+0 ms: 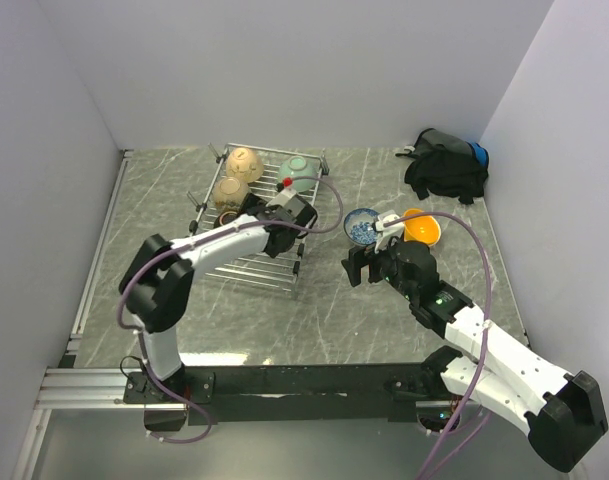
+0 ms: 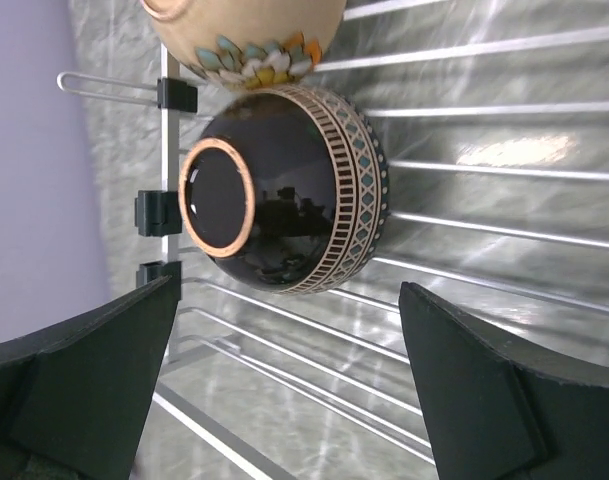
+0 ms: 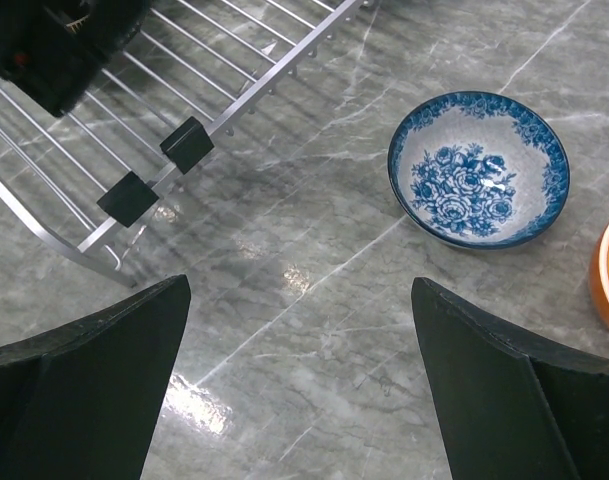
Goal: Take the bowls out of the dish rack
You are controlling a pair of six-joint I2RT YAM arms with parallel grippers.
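The dish rack (image 1: 252,270) lies left of centre. On it rest a tan bowl (image 1: 244,160), a speckled brown bowl (image 1: 230,192), a pale green bowl (image 1: 297,173) and a dark brown bowl (image 2: 284,190) turned upside down with a patterned band. My left gripper (image 1: 265,208) hovers open over the rack (image 2: 504,230), its jaws a short way back from the dark bowl. A tan bowl with a floral band (image 2: 244,35) sits beyond it. Off the rack, a white bowl with blue pattern (image 3: 479,168) and an orange bowl (image 1: 422,226) stand on the table. My right gripper (image 3: 299,380) is open over bare table.
A black bag (image 1: 446,165) lies at the back right corner. White walls close in the table on three sides. The rack's near corner with black feet (image 3: 189,143) is left of my right gripper. The left arm (image 3: 54,40) shows over the rack.
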